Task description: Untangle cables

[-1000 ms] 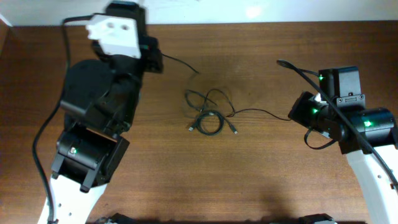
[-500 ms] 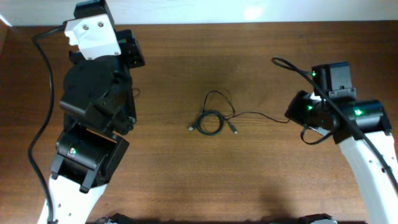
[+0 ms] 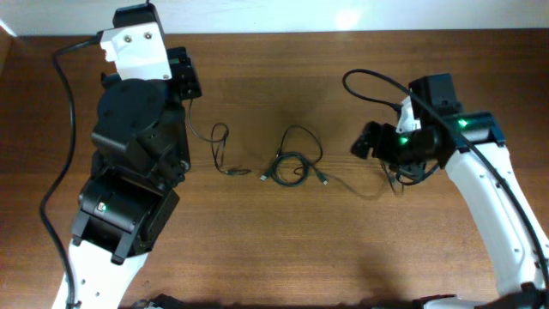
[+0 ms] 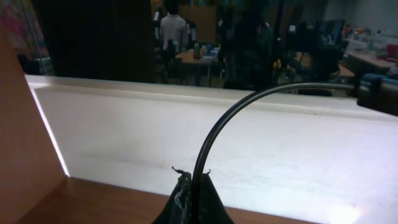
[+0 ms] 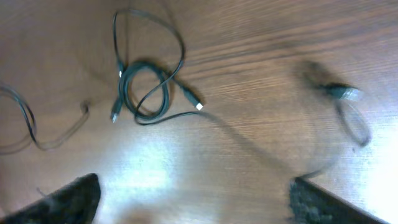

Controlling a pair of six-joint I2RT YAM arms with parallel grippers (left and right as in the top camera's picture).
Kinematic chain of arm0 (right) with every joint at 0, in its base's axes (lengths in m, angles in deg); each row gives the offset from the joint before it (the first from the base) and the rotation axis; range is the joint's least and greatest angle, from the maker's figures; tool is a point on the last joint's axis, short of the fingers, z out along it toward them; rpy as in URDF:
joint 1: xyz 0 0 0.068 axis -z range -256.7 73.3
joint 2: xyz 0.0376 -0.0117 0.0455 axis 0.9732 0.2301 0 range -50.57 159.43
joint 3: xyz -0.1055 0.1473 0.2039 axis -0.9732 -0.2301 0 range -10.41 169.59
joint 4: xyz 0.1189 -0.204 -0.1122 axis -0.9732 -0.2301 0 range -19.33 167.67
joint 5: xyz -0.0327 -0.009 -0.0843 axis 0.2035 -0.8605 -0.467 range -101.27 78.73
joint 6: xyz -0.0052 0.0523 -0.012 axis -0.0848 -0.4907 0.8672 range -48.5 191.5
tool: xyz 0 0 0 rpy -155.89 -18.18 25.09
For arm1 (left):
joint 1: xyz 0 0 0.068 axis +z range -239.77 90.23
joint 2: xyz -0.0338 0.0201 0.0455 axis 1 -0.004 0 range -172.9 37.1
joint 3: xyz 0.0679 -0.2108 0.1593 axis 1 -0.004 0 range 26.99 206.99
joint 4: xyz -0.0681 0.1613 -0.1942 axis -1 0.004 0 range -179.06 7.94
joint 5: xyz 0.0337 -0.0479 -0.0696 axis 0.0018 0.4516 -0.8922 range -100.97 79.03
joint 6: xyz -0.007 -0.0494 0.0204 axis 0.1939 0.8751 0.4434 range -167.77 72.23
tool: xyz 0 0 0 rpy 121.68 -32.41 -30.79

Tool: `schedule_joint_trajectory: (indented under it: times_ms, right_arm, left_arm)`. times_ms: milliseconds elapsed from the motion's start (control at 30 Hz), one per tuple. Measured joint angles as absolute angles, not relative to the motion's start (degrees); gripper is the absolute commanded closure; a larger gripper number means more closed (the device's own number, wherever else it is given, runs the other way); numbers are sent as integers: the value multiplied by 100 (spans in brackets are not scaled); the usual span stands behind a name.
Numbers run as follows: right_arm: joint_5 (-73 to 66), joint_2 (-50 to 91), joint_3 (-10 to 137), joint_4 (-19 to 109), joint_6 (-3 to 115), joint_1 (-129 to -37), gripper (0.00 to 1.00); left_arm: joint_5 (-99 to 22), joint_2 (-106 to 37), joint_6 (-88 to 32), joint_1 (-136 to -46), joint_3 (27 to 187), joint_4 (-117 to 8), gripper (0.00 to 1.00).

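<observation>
The cables [image 3: 292, 167] sit in a small knot on the bench [image 3: 343, 249]. Left of the knot, the left claw [image 4: 193, 199] seems to pinch a loose cord [image 3: 219, 148], likely to pull it free. Right of the knot, the right claw [image 5: 199, 200] is open and empty.

Left arm [image 3: 129, 197], black housings [image 3: 129, 120], white plate [image 3: 135, 50] with two holes, right arm [image 3: 429, 142], white link [image 3: 493, 206], green lights [image 3: 463, 123], black cable [image 3: 369, 75], dark right gripper [image 5: 196, 198].
</observation>
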State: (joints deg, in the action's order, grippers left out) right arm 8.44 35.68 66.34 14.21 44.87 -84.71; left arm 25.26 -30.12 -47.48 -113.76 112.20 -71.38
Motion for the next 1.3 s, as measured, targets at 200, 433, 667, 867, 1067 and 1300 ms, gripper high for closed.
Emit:
schedule_joint_trajectory:
  times_ms: [200, 433, 667, 867, 1067, 1300]
  right_arm:
    - [1460, 3612, 6630, 1450, 4983, -8471, 2]
    - [2710, 3612, 6637, 1987, 5573, -8471, 2]
    - [2948, 3612, 6641, 2573, 5330, -8471, 2]
    - [2957, 3612, 6641, 2680, 4963, -8471, 2]
    - [3071, 3612, 6641, 2687, 4858, -8659, 25]
    - [2953, 3612, 6643, 2693, 4799, -8927, 70]
  left_arm:
    - [1896, -3106, -4741, -11376, 11220, -6892, 100]
    - [95, -3128, -3666, -11376, 11220, -6944, 100]
    - [-2303, -3071, -2936, -11376, 11222, -8135, 100]
    - [-3474, -2852, -2837, -11376, 11225, -8546, 100]
    - [-4342, -2835, -2818, -11376, 11225, -9093, 100]
    - [-4928, -2835, -2669, -11376, 11225, -9685, 100]
